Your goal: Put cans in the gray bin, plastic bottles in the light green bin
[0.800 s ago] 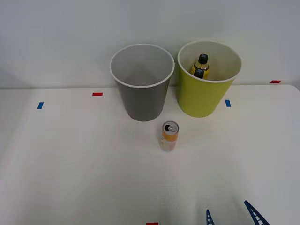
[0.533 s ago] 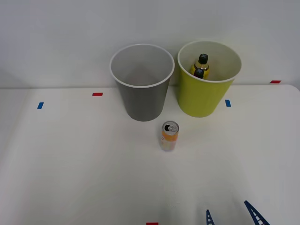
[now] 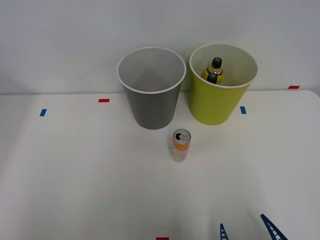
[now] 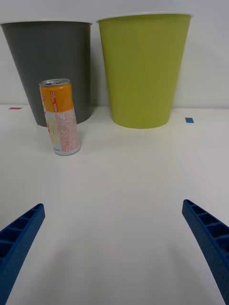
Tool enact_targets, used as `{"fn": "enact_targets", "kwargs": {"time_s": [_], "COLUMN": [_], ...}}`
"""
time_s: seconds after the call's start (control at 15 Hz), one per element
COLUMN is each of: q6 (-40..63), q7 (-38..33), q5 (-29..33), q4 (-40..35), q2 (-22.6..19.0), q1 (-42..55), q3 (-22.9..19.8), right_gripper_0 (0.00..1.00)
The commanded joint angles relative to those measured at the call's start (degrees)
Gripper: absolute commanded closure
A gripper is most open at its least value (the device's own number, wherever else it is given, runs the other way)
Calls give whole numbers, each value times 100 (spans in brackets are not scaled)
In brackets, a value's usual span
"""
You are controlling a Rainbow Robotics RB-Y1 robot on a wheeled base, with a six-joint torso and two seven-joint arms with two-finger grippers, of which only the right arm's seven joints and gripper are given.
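Low over the table's near edge, toward its right corner, my right pincer hangs with its two blue ribbed fingers spread wide apart and nothing between them. Both fingertips poke up from the near edge in the front view, and the white table lies bare under them.

Farther in, about midway between the near and far edges, the can stands upright on the table, orange at the top and white below, its silver pull-tab top facing up. It is well apart from my pincer and touches nothing but the table.

Just beyond the can, the gray bin stands near the far edge, its white rim open to the ceiling. Beside it, toward the right edge of the table, the light green bin stands upright; the two are close together, though I cannot tell whether they touch. Inside the green bin sit two bottles with black caps and yellowish bodies, one in front of the other.

Small red and blue tape marks dot the table along the far edge and at the near edge.
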Motion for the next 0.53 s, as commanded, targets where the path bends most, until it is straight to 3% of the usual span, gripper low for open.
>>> {"fn": "enact_targets", "kwargs": {"time_s": [0.07, 0.53], "q6": [0, 0], "q7": [0, 0], "q5": [0, 0], "q4": [0, 0], "q2": [0, 0], "q1": [0, 0], "q3": [0, 0], "right_gripper_0": [0, 0]}}
